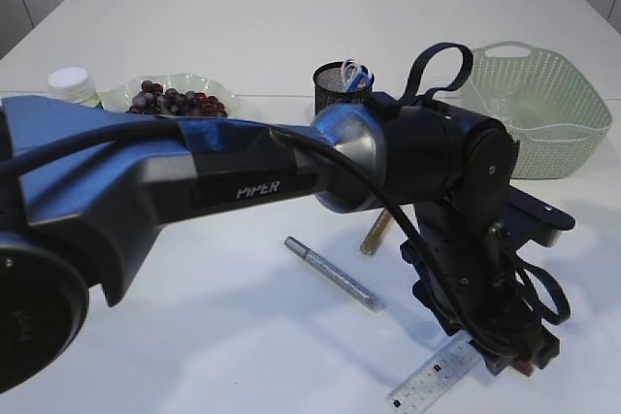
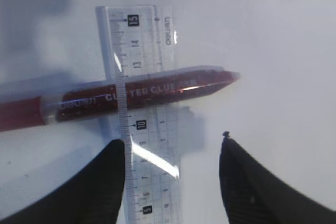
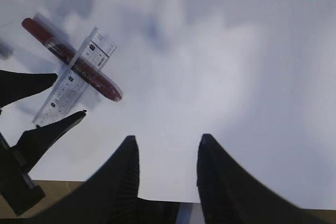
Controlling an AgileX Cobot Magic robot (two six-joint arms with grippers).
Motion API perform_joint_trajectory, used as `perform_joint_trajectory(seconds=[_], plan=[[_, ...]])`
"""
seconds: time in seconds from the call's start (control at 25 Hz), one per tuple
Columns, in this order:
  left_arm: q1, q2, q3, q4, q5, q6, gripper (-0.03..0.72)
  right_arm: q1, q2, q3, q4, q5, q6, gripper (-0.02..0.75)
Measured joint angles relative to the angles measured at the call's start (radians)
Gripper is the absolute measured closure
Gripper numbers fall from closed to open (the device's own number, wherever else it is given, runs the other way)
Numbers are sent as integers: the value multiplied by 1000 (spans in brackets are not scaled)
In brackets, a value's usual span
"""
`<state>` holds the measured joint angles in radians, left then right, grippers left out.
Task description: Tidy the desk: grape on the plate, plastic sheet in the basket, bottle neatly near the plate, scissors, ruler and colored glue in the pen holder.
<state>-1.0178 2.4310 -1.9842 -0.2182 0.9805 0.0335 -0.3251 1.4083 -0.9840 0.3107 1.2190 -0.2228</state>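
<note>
Hovering over the near right of the bench [image 1: 146,356], the left gripper [image 2: 173,182] has its jaws spread and empty, straddling the clear ruler [image 2: 142,129], with a red glue pen [image 2: 142,93] lying across it. The right gripper [image 3: 168,177] waits nearby with jaws parted, holding nothing. Lifting the pen first looks wise: turn to close across its thin barrel, since the flat ruler could slip. The pen holder [image 1: 342,91] stands far off, beside the basket [image 1: 568,118].
</note>
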Motion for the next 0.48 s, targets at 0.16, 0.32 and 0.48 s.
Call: perform_joint_trajectory(seconds=[0.16,0.32,0.48], plan=[[0,8,0,2,0,0,266,0,0,0,0,0,0,428],[0,8,0,3,-3,0,266,0,0,0,0,0,0,428],[0,8,0,6,-5,0,266,0,0,0,0,0,0,428]])
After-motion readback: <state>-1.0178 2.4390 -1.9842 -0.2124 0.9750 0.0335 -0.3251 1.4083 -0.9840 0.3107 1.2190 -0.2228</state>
